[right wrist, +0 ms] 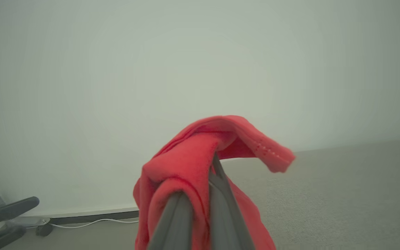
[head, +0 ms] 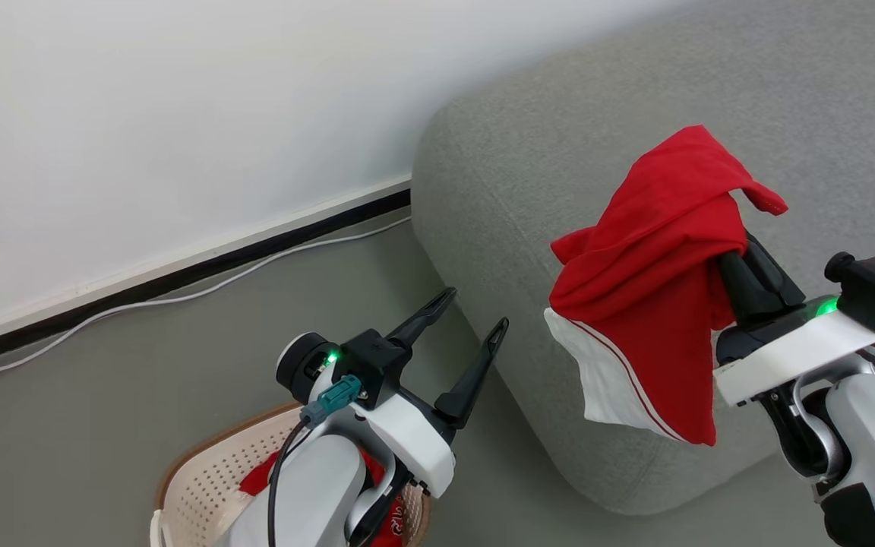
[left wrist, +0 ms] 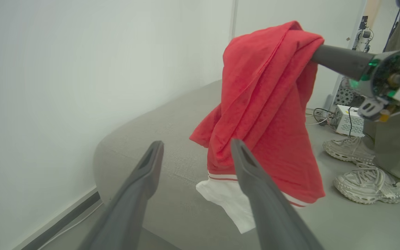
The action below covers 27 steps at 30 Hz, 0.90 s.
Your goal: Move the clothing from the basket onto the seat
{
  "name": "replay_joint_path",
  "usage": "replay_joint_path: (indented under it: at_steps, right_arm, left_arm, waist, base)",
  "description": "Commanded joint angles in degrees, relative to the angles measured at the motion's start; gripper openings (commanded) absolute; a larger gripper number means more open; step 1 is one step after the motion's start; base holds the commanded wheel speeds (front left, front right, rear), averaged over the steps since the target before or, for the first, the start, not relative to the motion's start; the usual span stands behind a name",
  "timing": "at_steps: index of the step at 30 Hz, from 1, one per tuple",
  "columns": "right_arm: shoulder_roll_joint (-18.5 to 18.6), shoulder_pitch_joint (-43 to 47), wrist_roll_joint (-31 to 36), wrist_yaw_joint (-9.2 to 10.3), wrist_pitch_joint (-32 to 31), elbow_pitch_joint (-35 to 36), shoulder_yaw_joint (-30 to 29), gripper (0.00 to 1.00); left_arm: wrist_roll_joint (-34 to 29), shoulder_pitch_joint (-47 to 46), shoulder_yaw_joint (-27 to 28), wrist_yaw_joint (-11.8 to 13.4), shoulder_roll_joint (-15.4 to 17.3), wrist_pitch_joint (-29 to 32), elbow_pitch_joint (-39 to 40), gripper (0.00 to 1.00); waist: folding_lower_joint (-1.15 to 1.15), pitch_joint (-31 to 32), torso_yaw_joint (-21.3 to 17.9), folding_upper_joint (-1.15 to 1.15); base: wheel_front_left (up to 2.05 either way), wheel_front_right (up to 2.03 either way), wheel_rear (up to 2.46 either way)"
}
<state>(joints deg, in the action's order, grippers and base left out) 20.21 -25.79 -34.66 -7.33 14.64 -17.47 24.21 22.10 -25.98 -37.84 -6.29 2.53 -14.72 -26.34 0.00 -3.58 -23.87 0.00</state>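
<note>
**Red garment held up at the sofa's near edge, not yet set down**

Left of the large grey woven-fabric sofa [head: 559, 137], the cream-white perforated plastic basket with a brown rim [head: 202, 486] sits on the floor with more red cloth [head: 255, 479] inside. The left hand [head: 475, 309] hovers just off the sofa's rounded corner, fingers spread and empty. The bright red soft garment with a white panel and striped trim [head: 650, 251] hangs over the sofa's front edge, draped across the right hand [right wrist: 205, 198], which is clenched on it. Most of the cloth hangs outside the cushion, so letting go here would probably drop it to the floor. The fold over the fingers might also cling as they part. The sofa top is broad and bare. Around it are a smooth grey floor [head: 103, 395], a white wall [head: 141, 114] and a white cable [head: 179, 298] along the skirting.
</note>
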Motion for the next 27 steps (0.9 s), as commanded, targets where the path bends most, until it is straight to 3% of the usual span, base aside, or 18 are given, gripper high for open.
replay_joint_path:
  at_steps: [1, 6, 18, 27]
  right_arm:
    - [0.43, 0.3, 0.73, -0.16, 0.36, 1.92, -0.09, 0.0]
    - [0.73, 1.24, 0.92, -0.16, 0.36, 3.25, -2.38, 0.0]
    - [1.76, 6.93, 2.93, -0.16, 0.36, 7.23, -14.84, 0.0]
    - [2.08, -1.56, 5.45, -0.16, 0.36, 3.55, -22.3, 0.0]
  left_arm:
    - [0.15, -0.38, 1.95, -0.34, 0.35, -0.28, 1.59, 1.0]
    - [0.17, -0.65, 1.63, -0.43, 0.35, -0.28, 1.91, 1.0]
    - [1.08, -3.97, -1.61, -0.74, 0.35, -0.28, 1.12, 1.0]
    - [-2.3, -8.13, -2.41, -0.27, 0.34, -0.28, 0.04, 1.0]
  waist:
    - [0.0, -0.02, -2.56, 0.0]
    - [0.0, -0.65, -5.91, 0.0]
    - [0.0, -4.85, -7.53, 0.0]
    - [0.0, -12.79, -7.92, 0.0]
  base:
    - [0.0, 0.0, 0.0]
    - [0.0, 0.0, 0.0]
    - [0.0, 0.0, 0.0]
    - [0.0, 0.0, 0.0]
